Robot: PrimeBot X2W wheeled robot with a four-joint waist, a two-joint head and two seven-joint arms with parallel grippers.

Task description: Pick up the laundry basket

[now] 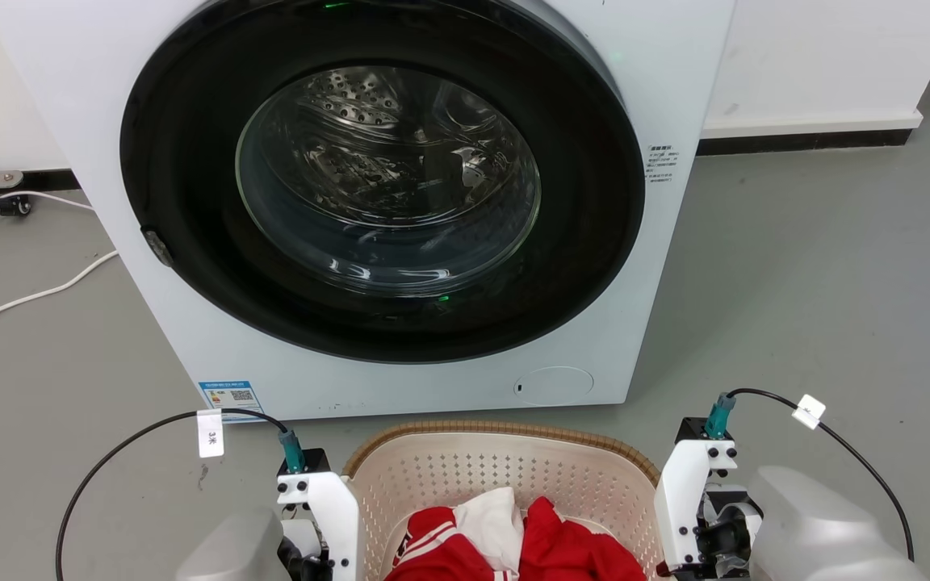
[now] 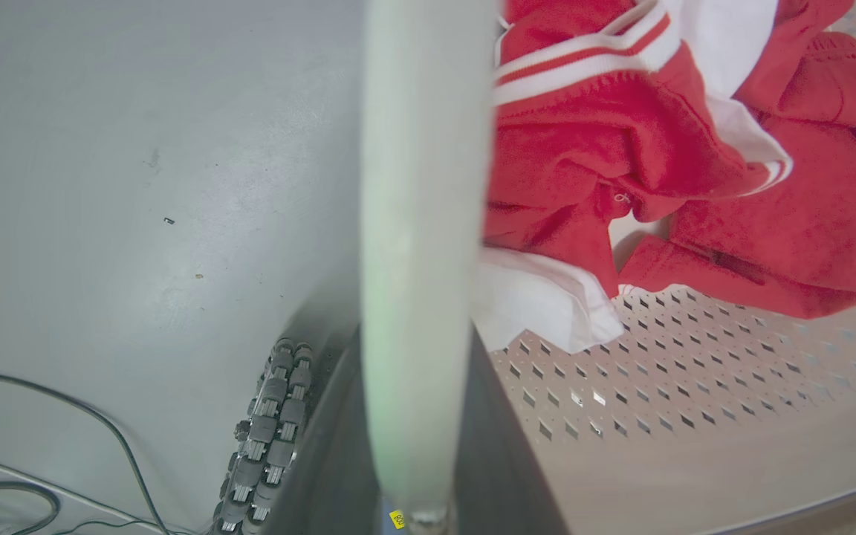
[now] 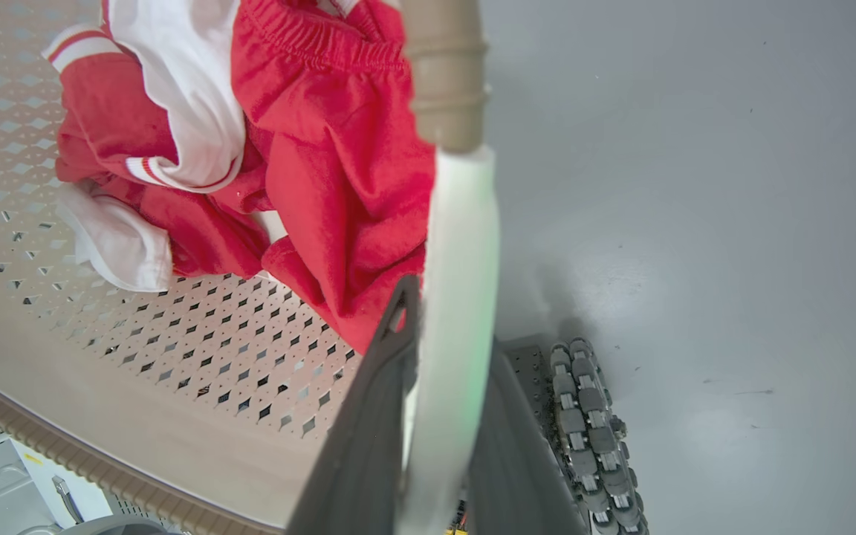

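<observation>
The laundry basket (image 1: 497, 428) sat low, just in front of the washing machine (image 1: 675, 97) and between the two arms. Its mouth faced up and its curved far wall faced the machine. A narrow strip of grey floor (image 1: 804, 290) separated the rim from the machine. Wide bare floor lay to the right, and a white cable (image 1: 29, 294) trailed on the left.

The left hand (image 2: 413, 342) was pinching the basket's left side rim, with a dark finger on each face (the rim itself was a pale blur up the middle of that wrist view). The right hand (image 3: 450, 319) pinched the right side rim likewise. Red and white clothes (image 1: 562, 549) lay heaped inside.

The basket's near end was cut off by the head view's bottom edge, so its long axis could not be judged. Whether its base touched the floor was hidden too. A roller wheel (image 2: 272, 423) stood beside the left fingers.
</observation>
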